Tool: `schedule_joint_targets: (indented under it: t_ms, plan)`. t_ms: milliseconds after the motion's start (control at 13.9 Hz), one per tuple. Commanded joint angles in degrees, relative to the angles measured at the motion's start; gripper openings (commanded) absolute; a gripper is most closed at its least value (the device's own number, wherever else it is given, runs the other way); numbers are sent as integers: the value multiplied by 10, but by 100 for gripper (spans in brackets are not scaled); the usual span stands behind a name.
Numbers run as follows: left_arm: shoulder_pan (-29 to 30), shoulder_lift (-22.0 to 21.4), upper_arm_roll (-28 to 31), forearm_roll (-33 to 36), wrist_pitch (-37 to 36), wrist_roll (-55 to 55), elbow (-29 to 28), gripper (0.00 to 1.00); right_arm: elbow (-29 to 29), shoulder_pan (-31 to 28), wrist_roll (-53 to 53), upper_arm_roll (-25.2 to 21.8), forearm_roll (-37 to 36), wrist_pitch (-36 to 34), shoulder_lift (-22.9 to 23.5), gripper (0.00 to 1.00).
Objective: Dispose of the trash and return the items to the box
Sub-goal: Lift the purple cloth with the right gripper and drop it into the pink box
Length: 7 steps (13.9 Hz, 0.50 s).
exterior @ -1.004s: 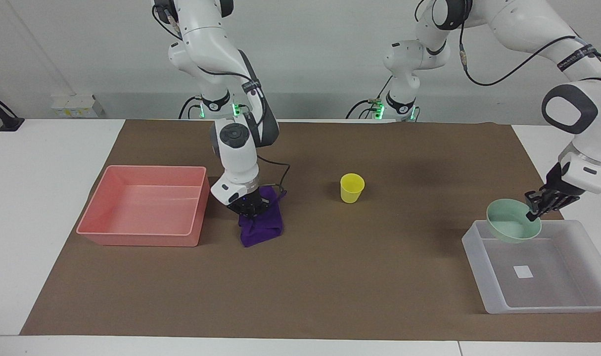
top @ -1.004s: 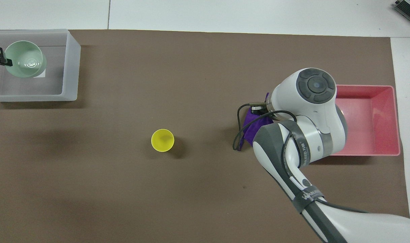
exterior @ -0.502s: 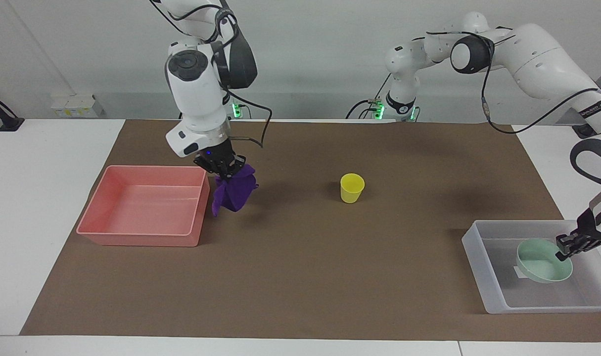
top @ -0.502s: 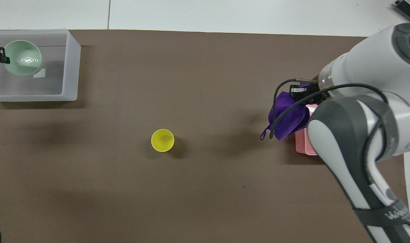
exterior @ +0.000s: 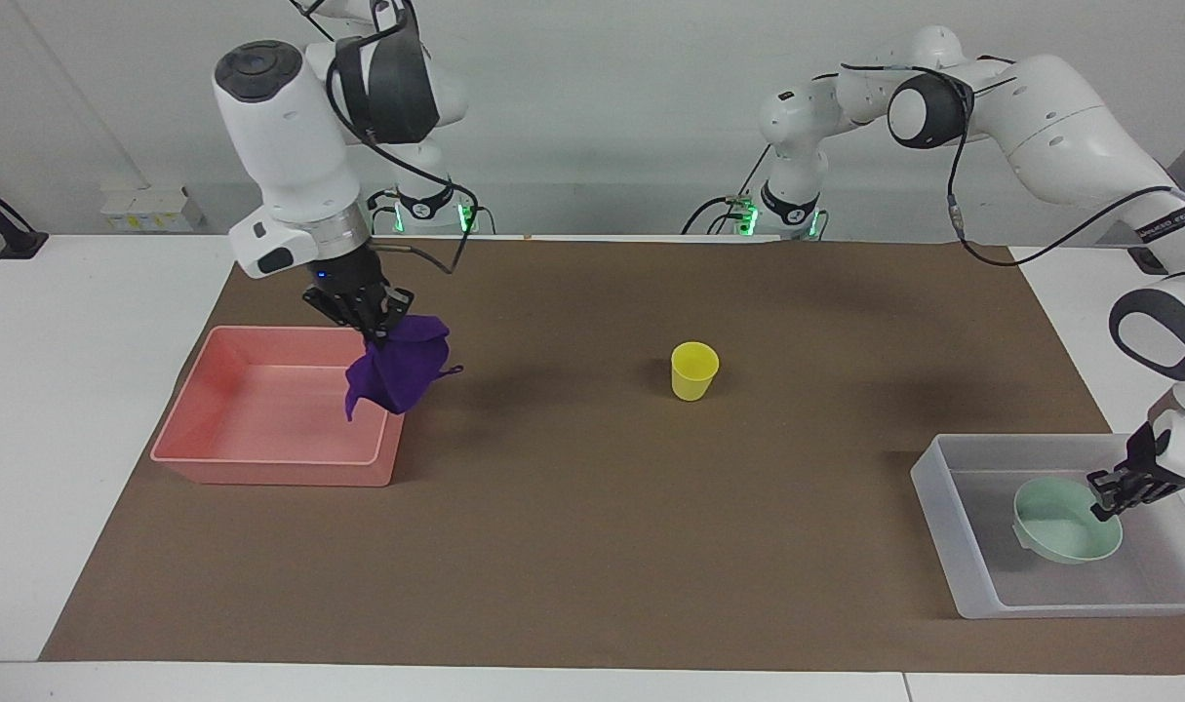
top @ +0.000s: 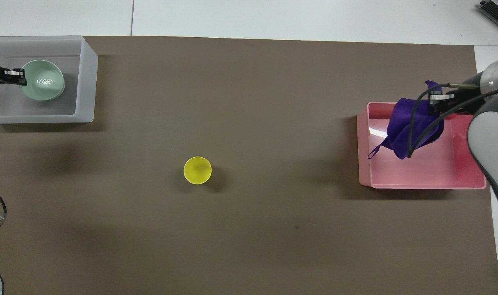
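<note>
Lab — robot arms (exterior: 290,146), bare table (exterior: 85,322)

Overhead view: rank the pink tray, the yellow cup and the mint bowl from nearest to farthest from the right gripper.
Measured from the right gripper, which holds the purple rag:
1. Pink tray, directly under the gripper, at the right arm's end of the table.
2. Yellow cup, mid-table on the brown mat.
3. Mint bowl, in the frosted box at the left arm's end.

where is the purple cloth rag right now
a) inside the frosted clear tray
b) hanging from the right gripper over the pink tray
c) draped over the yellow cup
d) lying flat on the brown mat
b: the soft deep-purple cloth rag dangles from the shut right gripper above the pink plastic tray, not yet released.
</note>
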Motion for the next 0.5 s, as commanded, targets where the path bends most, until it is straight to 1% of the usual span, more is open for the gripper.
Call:
schedule_joint_targets:
  t_ms: [0, 72, 287, 430]
  plan:
    - [3, -19, -2, 13, 10, 6, -30, 0, -121, -37, -51, 6, -1, 86, -49, 0]
    - [3, -22, -2, 13, 10, 6, -35, 0, -151, -40, -51, 6, -1, 117, -53, 0]
    - [4, -27, -2, 11, 12, 8, -47, 0, -198, -53, -49, 7, 0, 179, -42, 0]
    - [4, -33, -2, 11, 10, 9, -57, 0, -256, -60, -48, 7, 0, 246, -40, 0]
